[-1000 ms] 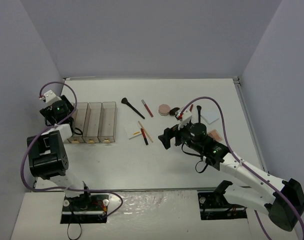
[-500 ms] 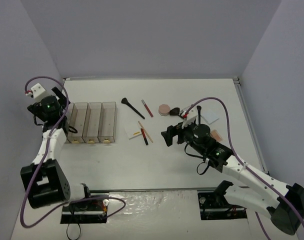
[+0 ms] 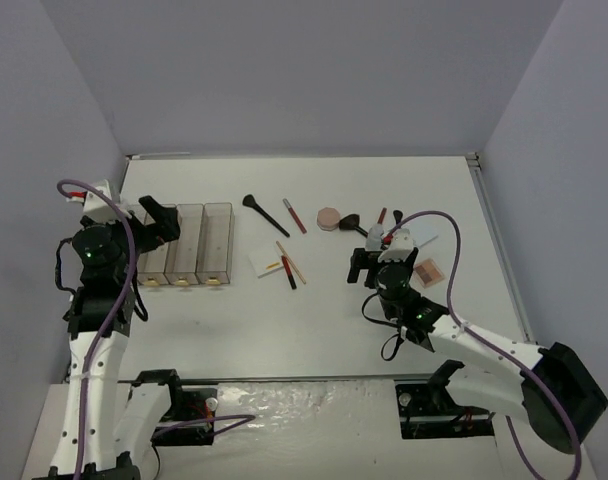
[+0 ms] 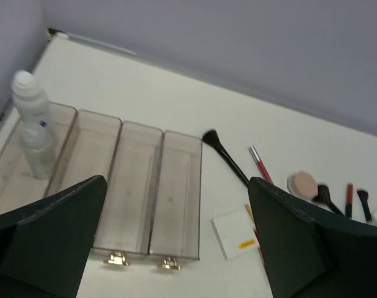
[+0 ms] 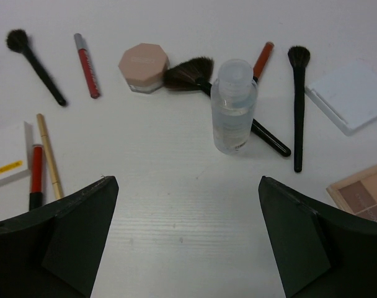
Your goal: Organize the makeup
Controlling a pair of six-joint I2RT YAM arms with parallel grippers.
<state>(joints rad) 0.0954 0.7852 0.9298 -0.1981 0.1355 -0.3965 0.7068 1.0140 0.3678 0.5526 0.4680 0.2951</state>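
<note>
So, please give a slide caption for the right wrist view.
Open right gripper faces a clear bottle amid brushes and a pink compact.

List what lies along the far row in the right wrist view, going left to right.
small black brush → red pencil → pink compact → clear bottle → long black brush → white flat case

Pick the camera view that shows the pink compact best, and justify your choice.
Right wrist view: the pink compact is close and sharp, its eight-sided top plain. The top external view shows only a small pink disc; the left wrist view shows it small and blurred.
</note>
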